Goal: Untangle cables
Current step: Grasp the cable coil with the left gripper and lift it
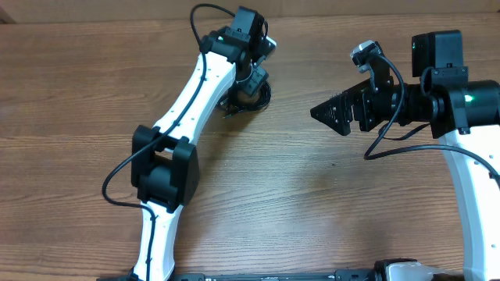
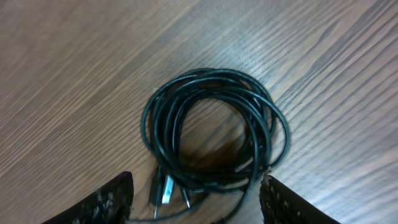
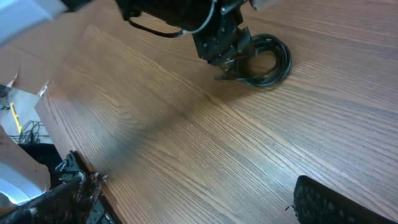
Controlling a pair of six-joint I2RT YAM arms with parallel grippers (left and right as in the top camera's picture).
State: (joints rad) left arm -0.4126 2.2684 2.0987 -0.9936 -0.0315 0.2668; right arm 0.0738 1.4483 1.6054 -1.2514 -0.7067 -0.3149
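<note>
Left pincer [image 2: 198, 180] agape over coiled cables [image 2: 209, 83]

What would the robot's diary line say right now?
cables: coiled, on table | left fingers: open, over coil | right fingers: open, away from coil | status: not yet untangled

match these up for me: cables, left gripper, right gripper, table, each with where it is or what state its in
Things:
1. cables
2. left gripper
3. right gripper
4. table

States:
a. open, over bare wood, well away from the loop
b. black, wound in a loop
c. brown wood grain
d. open, right at the loop

Pairs: 1-b, 2-d, 3-a, 4-c
</note>
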